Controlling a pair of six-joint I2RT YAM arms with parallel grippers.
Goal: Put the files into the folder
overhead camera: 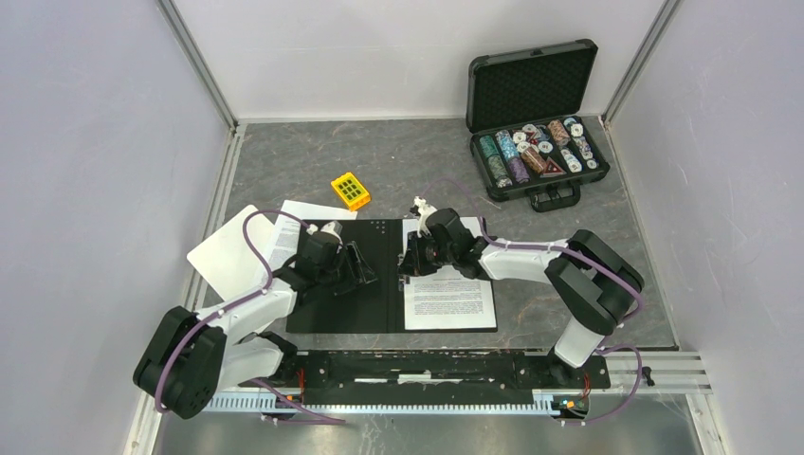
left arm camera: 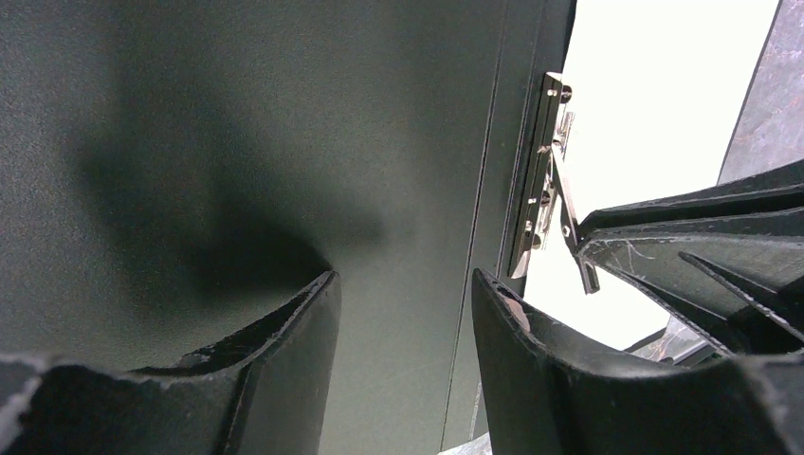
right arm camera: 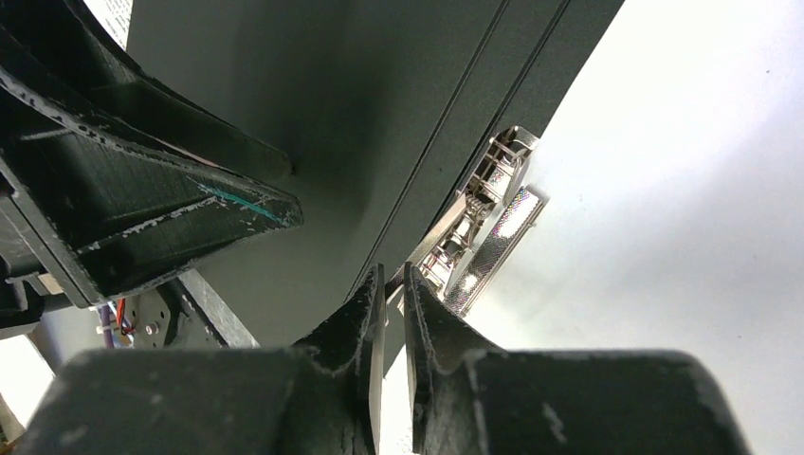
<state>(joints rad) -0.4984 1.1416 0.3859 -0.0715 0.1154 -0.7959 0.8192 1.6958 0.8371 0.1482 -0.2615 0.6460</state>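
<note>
**Q:** Where is the sheet, and how does it lie?

**A:** Overhead view. The sheet lies flat on the right half of the open folder. Its long axis runs away from my arm bases, parallel to the spine. The lines of print run crosswise, and the far end is hidden under my right arm. A second sheet lies off the folder to the left, beside the clipboard.

**Q:** And the clip?

**A:** Right wrist view. The clip runs along the spine, on the sheet's left margin, so the sheet lies to the right of it. I cannot tell whether the paper's edge is tucked beneath the clip.

**Q:** Which arm is nearer?

**A:** The right. The right gripper sits at one end of the clip with its jaws drawn almost together, only a slit between them. The lever's tip reaches that slit, but I cannot tell whether it is pinched. The left gripper hangs over the bare left cover with its jaws spread and nothing between them. The clip is just to its right.

**Q:** What does the next move turn on?

**A:** As I judge it, on the sheet's left edge lying parallel to the clip and close against it, so that the clip can bear down on the margin.
</note>
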